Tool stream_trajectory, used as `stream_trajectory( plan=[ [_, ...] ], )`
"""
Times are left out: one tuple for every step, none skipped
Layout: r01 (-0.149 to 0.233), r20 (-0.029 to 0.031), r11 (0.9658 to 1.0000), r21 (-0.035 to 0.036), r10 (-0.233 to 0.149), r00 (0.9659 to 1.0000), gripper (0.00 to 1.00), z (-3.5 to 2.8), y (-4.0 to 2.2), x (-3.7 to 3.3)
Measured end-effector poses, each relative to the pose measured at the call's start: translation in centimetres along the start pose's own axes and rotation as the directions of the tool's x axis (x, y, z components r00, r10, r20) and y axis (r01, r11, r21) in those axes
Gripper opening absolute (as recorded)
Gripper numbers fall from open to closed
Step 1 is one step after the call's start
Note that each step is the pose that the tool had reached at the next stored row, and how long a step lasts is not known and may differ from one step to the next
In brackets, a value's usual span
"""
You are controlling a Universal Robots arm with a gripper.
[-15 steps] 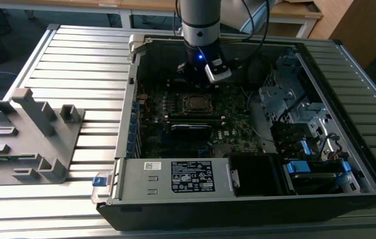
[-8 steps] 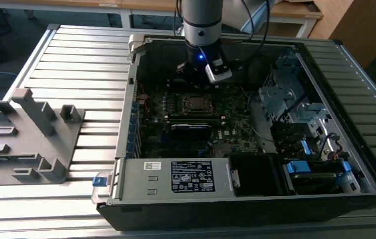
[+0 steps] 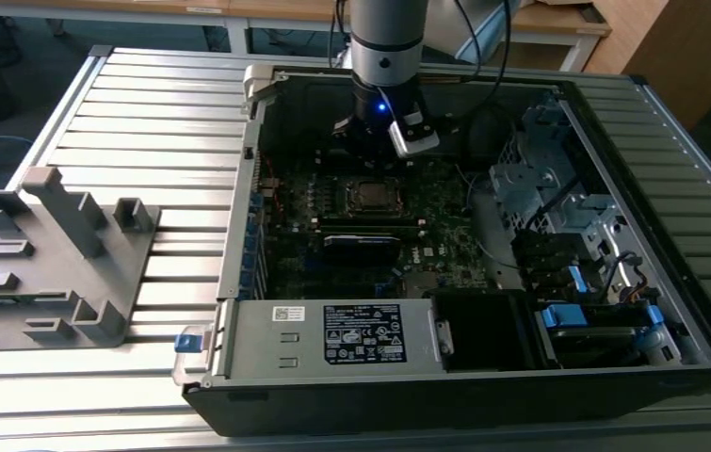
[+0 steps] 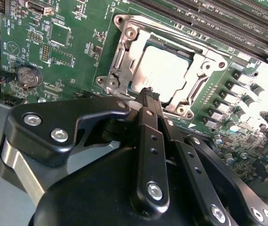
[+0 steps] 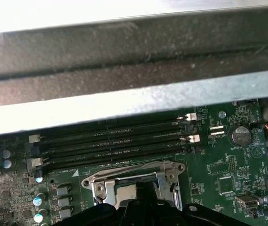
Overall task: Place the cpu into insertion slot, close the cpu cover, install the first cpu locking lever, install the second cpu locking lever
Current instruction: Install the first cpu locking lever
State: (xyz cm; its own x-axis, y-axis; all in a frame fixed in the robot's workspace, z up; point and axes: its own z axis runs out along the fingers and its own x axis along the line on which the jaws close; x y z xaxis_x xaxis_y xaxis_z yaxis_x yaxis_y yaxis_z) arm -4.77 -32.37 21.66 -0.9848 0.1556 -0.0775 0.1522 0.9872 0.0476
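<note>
In the second wrist view the black gripper [image 4: 149, 94], its fingers pressed together and holding nothing, hangs at the near edge of the silver-rimmed square insertion slot [image 4: 120, 56], where the dull grey square cpu [image 4: 164, 73] lies under the thin silver cpu cover [image 4: 197, 87].

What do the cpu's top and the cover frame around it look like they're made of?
The cpu top looks like dull, pale grey metal with a matte, even sheen. The cpu cover looks like thin stamped steel, brighter silver, with glints on its bent edges. Both are judged from looks alone.
</note>
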Motion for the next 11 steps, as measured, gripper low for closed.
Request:
stream_trajectory(
  plan=[
    [0.000,-0.0003,1.0000,0.0051,0.000,1.0000,0.11,0.00,0.01,0.00],
    [0.001,-0.0011,1.0000,0.0087,-0.001,1.0000,0.11,-0.02,0.01,0.00],
    [0.001,-0.0021,0.9999,0.0104,-0.001,1.0000,0.11,-0.08,0.00,0.00],
    [0.001,-0.0027,0.9999,0.0110,-0.001,1.0000,0.11,-0.16,0.00,-0.01],
    [0.001,-0.0031,0.9999,0.0112,-0.001,1.0000,0.11,-0.23,0.01,-0.02],
    [0.001,-0.0033,0.9999,0.0119,-0.001,1.0000,0.11,-0.26,0.02,-0.02],
    [0.001,-0.0033,0.9999,0.0124,-0.001,1.0000,0.11,-0.27,0.02,-0.03],
    [0.001,-0.0032,0.9999,0.0124,-0.001,1.0000,0.11,-0.27,0.01,-0.02],
    [0.001,-0.0032,0.9999,0.0127,-0.001,1.0000,0.11,-0.28,-0.02,-0.03],
    [0.001,-0.0034,0.9999,0.0130,-0.001,1.0000,0.11,-0.29,-0.07,-0.03],
    [0.001,-0.0033,0.9999,0.0129,-0.001,1.0000,0.11,-0.29,-0.14,-0.05]
  ],
)
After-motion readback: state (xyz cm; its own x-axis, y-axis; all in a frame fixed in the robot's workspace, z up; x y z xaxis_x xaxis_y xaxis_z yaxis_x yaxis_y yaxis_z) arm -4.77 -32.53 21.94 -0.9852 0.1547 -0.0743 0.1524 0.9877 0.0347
